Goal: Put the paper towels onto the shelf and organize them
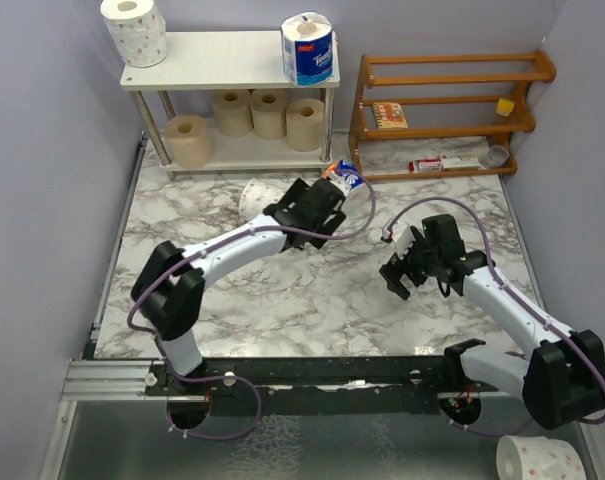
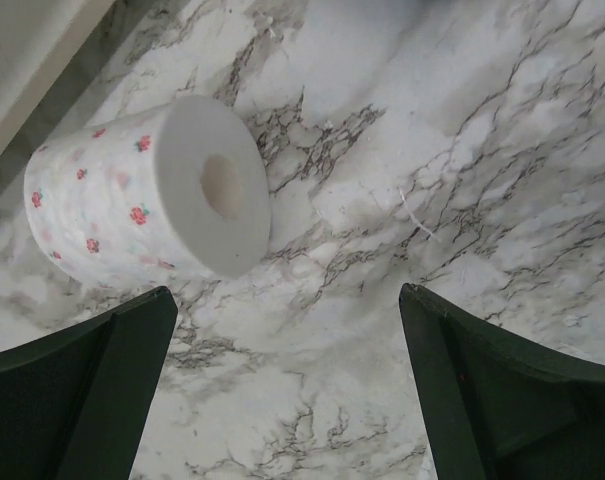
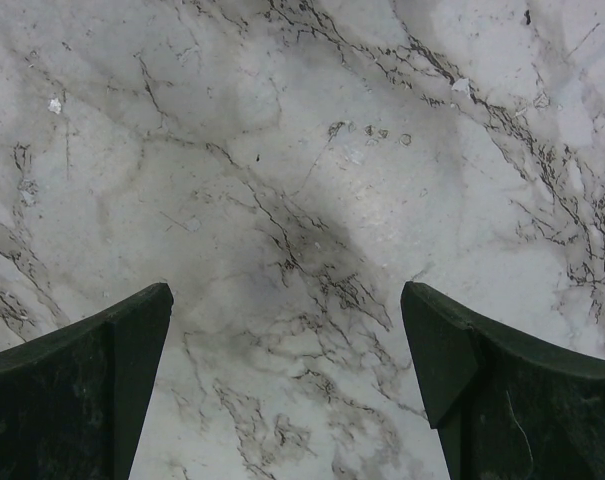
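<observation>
The right gripper (image 3: 287, 330) gapes wide over the marble table (image 1: 312, 300); the left gripper (image 2: 287, 330), equally wide and empty, hangs just short of a pink-dotted roll (image 2: 147, 195) lying on its side. Behind it a blue-wrapped roll (image 1: 348, 178) lies half hidden near the wooden rack (image 1: 452, 100). Beyond, the shelf (image 1: 222, 62) holds tan rolls (image 1: 270, 112) below and a wrapped roll (image 1: 308, 48) on top, its print too small to read

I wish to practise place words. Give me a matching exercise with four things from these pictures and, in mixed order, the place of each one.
Things:
1. tan rolls in a row
2. upright blue-wrapped roll
3. dotted roll in the left wrist view
4. small yellow thing

Places:
a. on the marble table, lying on its side
b. on the wooden rack
c. top board of the shelf, right end
d. lower board of the shelf

Pairs: 1-d; 2-c; 3-a; 4-b.
</observation>
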{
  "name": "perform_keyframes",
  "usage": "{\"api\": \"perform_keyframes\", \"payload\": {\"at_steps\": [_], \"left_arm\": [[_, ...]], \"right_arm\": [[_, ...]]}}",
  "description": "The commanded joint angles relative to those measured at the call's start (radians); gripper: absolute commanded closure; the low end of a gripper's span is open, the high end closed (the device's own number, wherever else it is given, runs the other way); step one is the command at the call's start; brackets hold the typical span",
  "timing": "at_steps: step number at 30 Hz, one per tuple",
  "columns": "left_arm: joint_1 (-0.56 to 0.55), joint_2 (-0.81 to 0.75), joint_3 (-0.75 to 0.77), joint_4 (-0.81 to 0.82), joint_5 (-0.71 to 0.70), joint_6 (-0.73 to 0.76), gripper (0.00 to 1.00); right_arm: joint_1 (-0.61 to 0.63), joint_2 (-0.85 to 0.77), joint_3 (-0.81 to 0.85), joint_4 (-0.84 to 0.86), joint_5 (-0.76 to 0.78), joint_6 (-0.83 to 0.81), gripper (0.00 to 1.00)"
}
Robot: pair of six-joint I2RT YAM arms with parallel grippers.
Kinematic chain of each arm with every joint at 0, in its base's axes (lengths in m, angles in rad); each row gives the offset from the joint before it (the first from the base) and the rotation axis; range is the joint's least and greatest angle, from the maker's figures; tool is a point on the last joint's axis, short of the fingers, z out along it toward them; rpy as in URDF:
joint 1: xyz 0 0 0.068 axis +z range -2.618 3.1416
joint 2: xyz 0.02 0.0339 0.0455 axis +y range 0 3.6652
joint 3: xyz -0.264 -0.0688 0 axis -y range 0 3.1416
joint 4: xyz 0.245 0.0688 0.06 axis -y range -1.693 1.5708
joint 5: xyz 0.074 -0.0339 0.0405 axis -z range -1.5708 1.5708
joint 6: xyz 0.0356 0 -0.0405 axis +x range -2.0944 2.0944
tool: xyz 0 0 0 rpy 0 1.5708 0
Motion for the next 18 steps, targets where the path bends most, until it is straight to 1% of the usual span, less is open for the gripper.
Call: {"api": "perform_keyframes", "payload": {"at_steps": [1,3,5,7,9,10,15,17,18], "left_arm": [[-0.075,0.12,0.068,-0.096,-0.337,0.115,0.01],[-0.076,0.13,0.083,-0.076,-0.348,0.118,0.04],[-0.076,0.152,0.083,-0.031,-0.407,0.163,0.05],[-0.072,0.201,0.107,-0.019,-0.49,0.205,0.05],[-0.063,0.246,0.135,-0.018,-0.52,0.228,0.05],[-0.059,0.256,0.146,-0.016,-0.508,0.232,0.05],[-0.015,0.253,0.188,-0.007,-0.351,0.201,0.12],[0.013,0.252,0.19,-0.008,-0.319,0.188,0.17],[0.023,0.254,0.19,-0.008,-0.307,0.185,0.17]], "right_arm": [[-0.004,0.014,-0.005,0.008,0.008,-0.007,0.0],[-0.004,0.015,-0.004,0.007,0.009,-0.008,0.0],[-0.005,0.013,-0.006,0.006,0.005,-0.01,0.0],[-0.004,0.014,-0.006,0.006,-0.001,-0.012,0.0],[-0.004,0.024,-0.005,0.004,-0.007,-0.015,0.0],[-0.005,0.033,-0.003,0.002,-0.007,-0.016,0.0],[-0.004,0.065,-0.001,-0.003,-0.005,-0.019,0.0],[-0.005,0.071,0.0,-0.003,-0.006,-0.018,0.0],[-0.004,0.073,-0.001,-0.003,-0.006,-0.019,0.0]]}}
